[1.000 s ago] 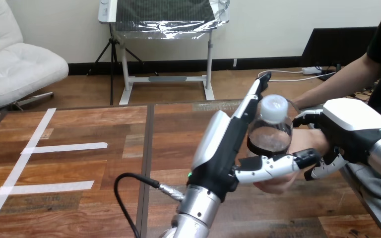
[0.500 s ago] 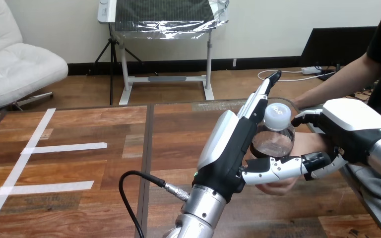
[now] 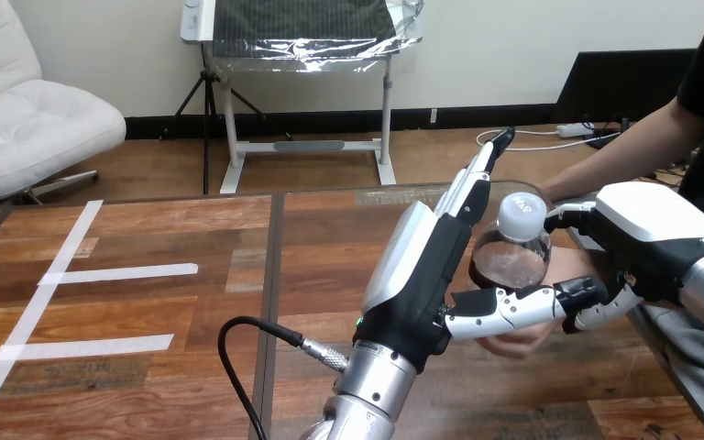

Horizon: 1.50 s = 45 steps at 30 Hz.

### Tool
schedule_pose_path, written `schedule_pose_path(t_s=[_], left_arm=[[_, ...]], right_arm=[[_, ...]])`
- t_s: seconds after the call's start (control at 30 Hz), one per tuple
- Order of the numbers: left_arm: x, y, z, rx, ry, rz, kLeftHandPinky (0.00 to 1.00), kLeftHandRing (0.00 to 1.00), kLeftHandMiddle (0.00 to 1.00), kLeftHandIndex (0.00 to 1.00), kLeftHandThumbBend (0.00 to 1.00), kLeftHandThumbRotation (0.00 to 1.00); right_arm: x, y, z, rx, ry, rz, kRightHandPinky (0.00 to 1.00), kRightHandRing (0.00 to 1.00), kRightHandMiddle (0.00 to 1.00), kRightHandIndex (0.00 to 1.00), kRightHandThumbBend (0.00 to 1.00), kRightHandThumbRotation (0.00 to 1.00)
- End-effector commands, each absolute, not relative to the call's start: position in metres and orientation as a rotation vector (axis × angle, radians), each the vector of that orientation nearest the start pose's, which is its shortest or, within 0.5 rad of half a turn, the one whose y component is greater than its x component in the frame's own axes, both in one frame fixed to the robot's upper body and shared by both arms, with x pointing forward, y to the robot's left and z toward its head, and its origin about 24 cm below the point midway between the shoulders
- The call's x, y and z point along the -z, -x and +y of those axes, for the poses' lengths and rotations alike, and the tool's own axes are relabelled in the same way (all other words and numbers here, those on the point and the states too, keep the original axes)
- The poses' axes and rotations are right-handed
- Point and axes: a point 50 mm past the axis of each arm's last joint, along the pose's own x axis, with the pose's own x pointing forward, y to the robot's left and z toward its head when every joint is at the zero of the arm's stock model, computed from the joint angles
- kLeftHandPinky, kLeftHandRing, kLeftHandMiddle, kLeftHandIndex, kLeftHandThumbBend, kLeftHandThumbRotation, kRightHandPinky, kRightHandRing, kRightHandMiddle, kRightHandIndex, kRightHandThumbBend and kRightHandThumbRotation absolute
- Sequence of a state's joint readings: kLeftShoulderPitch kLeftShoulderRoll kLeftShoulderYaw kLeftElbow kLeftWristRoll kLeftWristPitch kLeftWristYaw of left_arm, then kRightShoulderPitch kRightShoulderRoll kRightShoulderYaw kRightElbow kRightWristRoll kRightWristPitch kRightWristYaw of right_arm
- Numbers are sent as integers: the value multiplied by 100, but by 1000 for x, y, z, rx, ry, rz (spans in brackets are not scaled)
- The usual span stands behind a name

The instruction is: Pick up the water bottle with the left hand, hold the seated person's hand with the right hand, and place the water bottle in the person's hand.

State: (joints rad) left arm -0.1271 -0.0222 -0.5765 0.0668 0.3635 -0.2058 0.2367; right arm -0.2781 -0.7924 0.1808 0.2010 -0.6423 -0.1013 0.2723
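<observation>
The left hand (image 3: 422, 275), fingers straight and thumb stretched out, flanks a clear water bottle (image 3: 511, 255) resting on the person's hand (image 3: 513, 343). The right hand (image 3: 646, 234) clasps that hand with curled fingers.

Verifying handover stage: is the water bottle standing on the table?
No, the water bottle is upright over the person's hand, beside the left hand, raised off the table.

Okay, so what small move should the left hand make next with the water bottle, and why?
Probably ease the left hand back toward the view's left, sliding its thumb clear. The water bottle stands over the person's hand, the left fingers are straight beside it, and the right hand grips the person's wrist. Go slowly: whether the palm bears it is unclear.
</observation>
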Motion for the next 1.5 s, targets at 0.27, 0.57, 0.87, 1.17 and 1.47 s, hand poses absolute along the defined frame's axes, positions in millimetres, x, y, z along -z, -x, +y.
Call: schedule_pose_path(t_s=[0.27,0.57,0.87,1.17,1.47], left_arm=[[-124,-236,-16,374,-147,-552,100,100,100,100,86,56],[-124,-234,-14,372,-137,-555,100,100,100,100,84,57],[-126,-231,-8,360,-102,-573,100,100,100,99,79,56],[-127,-226,5,327,-90,-578,98,100,100,98,73,58],[-126,-219,23,294,-89,-584,93,97,98,97,68,67]], right_arm=[[-137,-300,-254,-262,1438,-33,72,81,85,81,85,0],[-148,-288,-249,-248,1409,-74,71,80,85,80,83,0],[-160,-271,-242,-218,1323,-147,70,79,84,79,80,0],[-168,-251,-233,-153,1241,-244,72,79,83,78,72,0],[-168,-231,-223,-77,1105,-312,74,82,84,78,61,0]])
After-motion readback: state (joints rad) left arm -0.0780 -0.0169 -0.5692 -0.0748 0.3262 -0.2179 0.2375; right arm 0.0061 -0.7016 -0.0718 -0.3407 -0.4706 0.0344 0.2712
